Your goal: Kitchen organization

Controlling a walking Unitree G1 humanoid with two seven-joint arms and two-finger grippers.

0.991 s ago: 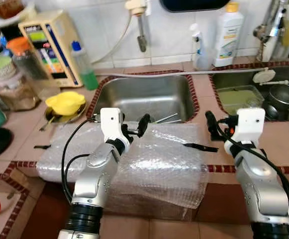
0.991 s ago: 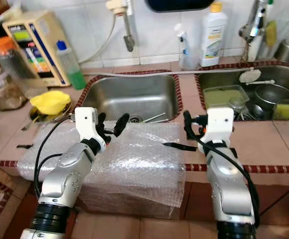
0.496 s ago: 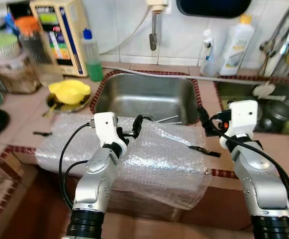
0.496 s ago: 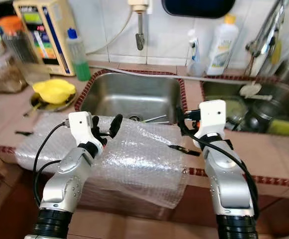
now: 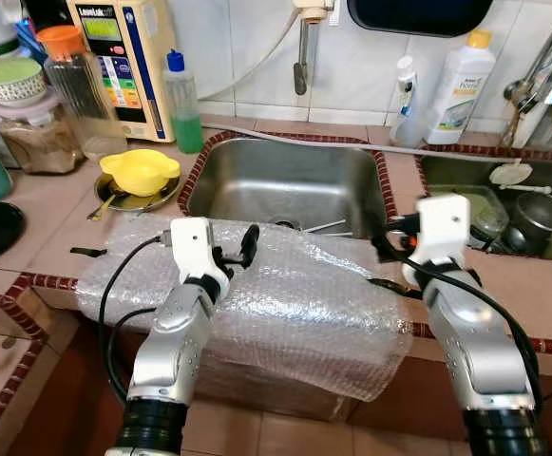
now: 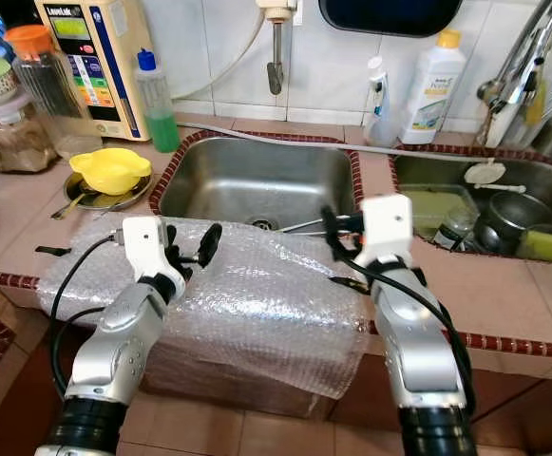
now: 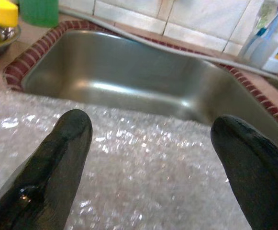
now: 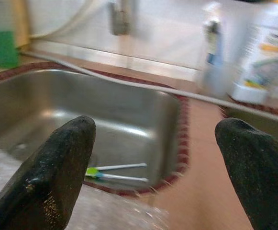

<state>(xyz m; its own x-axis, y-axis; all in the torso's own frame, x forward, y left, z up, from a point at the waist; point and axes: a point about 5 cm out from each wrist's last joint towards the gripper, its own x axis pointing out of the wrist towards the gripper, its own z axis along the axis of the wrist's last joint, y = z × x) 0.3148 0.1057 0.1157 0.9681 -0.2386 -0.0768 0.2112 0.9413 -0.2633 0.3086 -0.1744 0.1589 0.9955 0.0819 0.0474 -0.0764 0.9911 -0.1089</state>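
At the upper left of the frame a clear jar (image 5: 71,90) with an orange lid stood on the tiled table (image 5: 38,218), beside a green-liquid bottle (image 5: 184,103). Just right and lower, a yellow bowl (image 5: 140,170) sat in a metal dish (image 5: 135,197). A sheet of bubble wrap (image 5: 295,309) lay across the table's front edge at lower centre, hanging over it. The left claw (image 5: 235,252) hovered above the wrap, fingers spread wide and holding nothing. Behind it, at centre, the steel sink (image 5: 285,185) held thin utensils (image 8: 115,171). The right claw (image 8: 160,158) was poised near the sink's right rim, also wide and empty. A white bottle (image 5: 460,86) stood at the upper right.
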